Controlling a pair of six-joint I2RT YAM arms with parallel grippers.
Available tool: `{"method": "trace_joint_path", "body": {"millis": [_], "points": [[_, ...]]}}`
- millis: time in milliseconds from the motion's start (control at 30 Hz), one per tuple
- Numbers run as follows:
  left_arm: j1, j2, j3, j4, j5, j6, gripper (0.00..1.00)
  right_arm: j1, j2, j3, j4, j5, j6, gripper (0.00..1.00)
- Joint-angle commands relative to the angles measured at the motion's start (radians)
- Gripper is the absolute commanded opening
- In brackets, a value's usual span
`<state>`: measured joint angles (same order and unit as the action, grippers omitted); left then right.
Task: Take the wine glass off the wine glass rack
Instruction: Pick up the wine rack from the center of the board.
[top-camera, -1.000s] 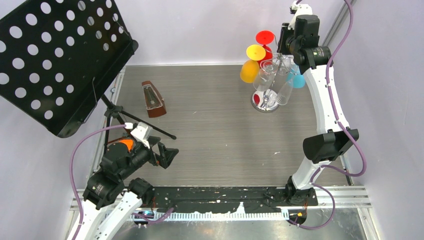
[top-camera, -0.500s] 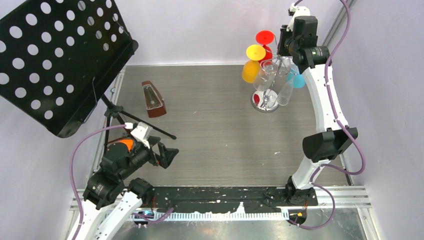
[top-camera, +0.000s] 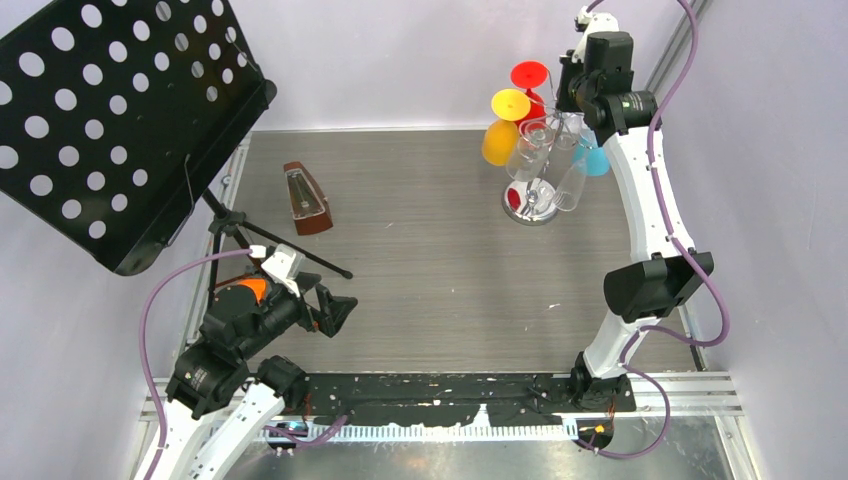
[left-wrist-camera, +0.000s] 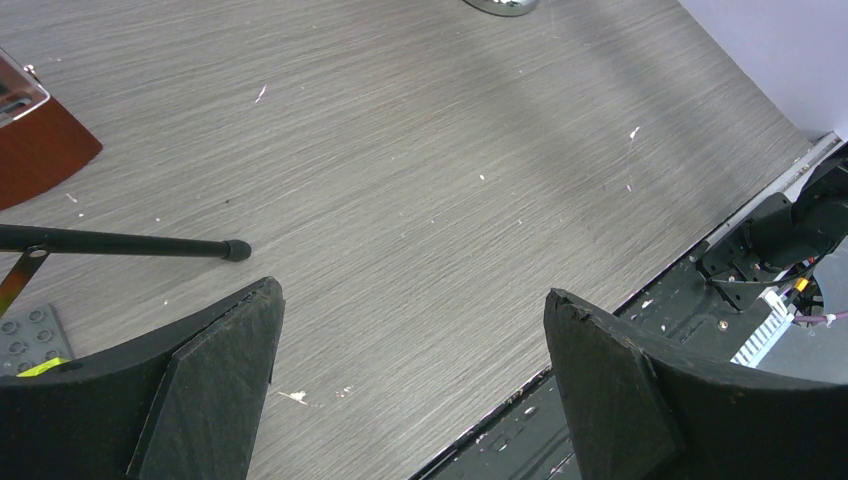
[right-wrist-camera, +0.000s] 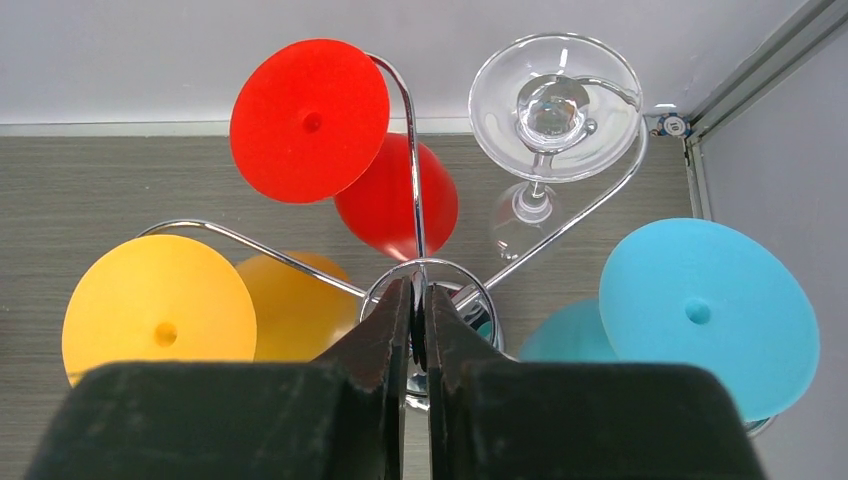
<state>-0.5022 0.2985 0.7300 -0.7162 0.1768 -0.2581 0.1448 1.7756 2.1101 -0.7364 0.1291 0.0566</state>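
Note:
The wine glass rack (top-camera: 531, 205) is a chrome wire stand at the back right of the table. Red (right-wrist-camera: 310, 120), yellow (right-wrist-camera: 155, 310), blue (right-wrist-camera: 705, 315) and clear (right-wrist-camera: 555, 105) wine glasses hang upside down from its arms. My right gripper (right-wrist-camera: 420, 290) is directly above the rack, its fingers pressed almost together on the top loop (right-wrist-camera: 478, 290). In the top view the right gripper (top-camera: 566, 95) sits over the rack's post. My left gripper (left-wrist-camera: 410, 295) is open above bare table at the near left, holding nothing.
A black perforated music stand (top-camera: 110, 110) stands at the left, and one of its legs (left-wrist-camera: 120, 245) lies across the table. A brown metronome (top-camera: 305, 200) sits left of centre. The back wall and right wall are close to the rack.
The right gripper's fingers have closed in on the rack's top loop. The left arm has not moved.

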Motion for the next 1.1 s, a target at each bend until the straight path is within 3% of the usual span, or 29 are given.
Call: {"method": "trace_joint_path", "body": {"millis": [0, 300, 1067], "points": [[-0.001, -0.001, -0.003, 0.038, 0.012, 0.001, 0.99, 0.006, 0.008, 0.047, 0.027, 0.01, 0.009, 0.08], [-0.001, 0.004, -0.002, 0.04, 0.012, 0.0, 0.99, 0.006, -0.026, -0.018, 0.098, 0.033, 0.019, 0.06], [-0.001, 0.002, -0.003, 0.038, 0.008, 0.0, 0.99, 0.01, -0.081, 0.047, 0.156, -0.025, 0.067, 0.06]]}}
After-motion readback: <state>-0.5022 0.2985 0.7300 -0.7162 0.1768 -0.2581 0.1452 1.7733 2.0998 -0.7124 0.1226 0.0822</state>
